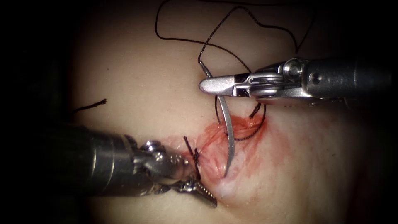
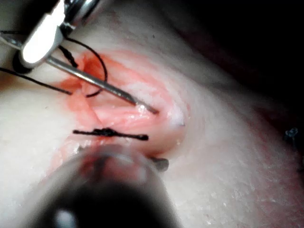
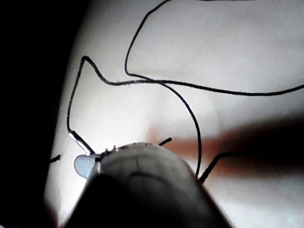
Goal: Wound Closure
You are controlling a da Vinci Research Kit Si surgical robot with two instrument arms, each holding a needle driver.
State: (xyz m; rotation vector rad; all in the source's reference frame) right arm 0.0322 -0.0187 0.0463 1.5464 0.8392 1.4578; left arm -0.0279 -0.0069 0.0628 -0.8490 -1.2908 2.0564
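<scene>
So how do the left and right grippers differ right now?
The right gripper is shut on the curved steel needle near its thread end, above the red-stained cut; the left gripper holds nothing and sits open at the cut's lower left edge, beside the tied black stitch. The right lies level, the left angles downward. Both are slim steel needle drivers over the pale tissue.

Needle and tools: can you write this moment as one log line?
right tool: holds needle near thread end | needle tip at cut | left tool: holds nothing, open | knot
</scene>
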